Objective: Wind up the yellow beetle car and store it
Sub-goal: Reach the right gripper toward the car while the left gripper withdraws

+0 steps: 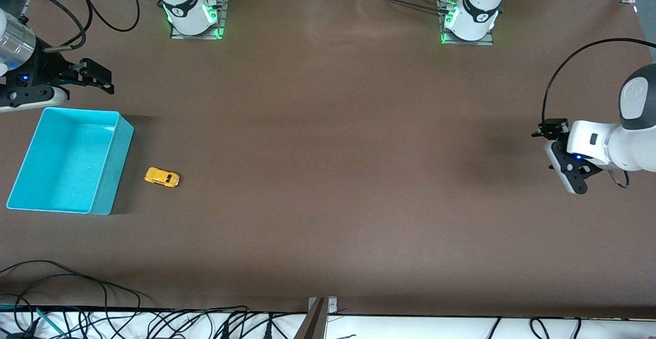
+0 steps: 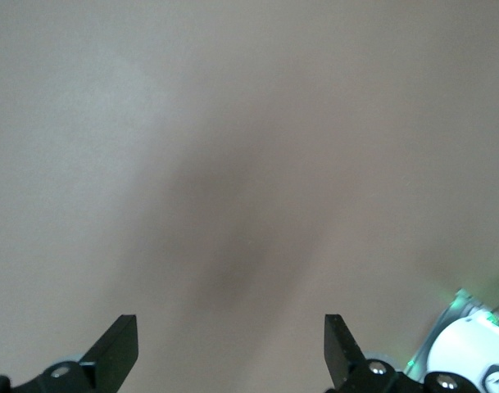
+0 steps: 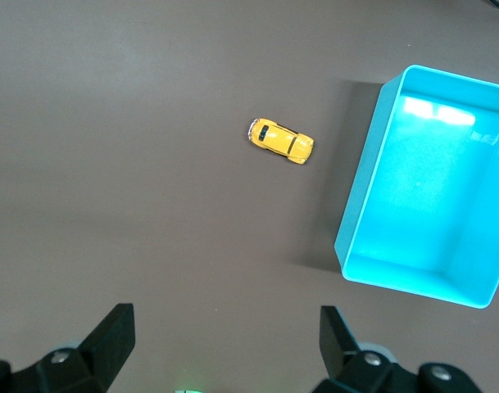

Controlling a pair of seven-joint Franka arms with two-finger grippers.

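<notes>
The yellow beetle car (image 1: 162, 177) (image 3: 281, 141) stands on its wheels on the brown table, close beside the turquoise bin (image 1: 117, 167) (image 3: 357, 209). The bin has nothing in it and sits at the right arm's end of the table. My right gripper (image 1: 105, 80) (image 3: 227, 319) hangs open and holds nothing, over bare table next to the bin. My left gripper (image 1: 558, 154) (image 2: 231, 327) is open with nothing in it, over bare table at the left arm's end, well away from the car.
The two arm bases (image 1: 192, 8) (image 1: 469, 13) stand along the table's edge farthest from the front camera. Loose cables (image 1: 77, 287) and a metal bracket (image 1: 320, 308) lie at the edge nearest that camera.
</notes>
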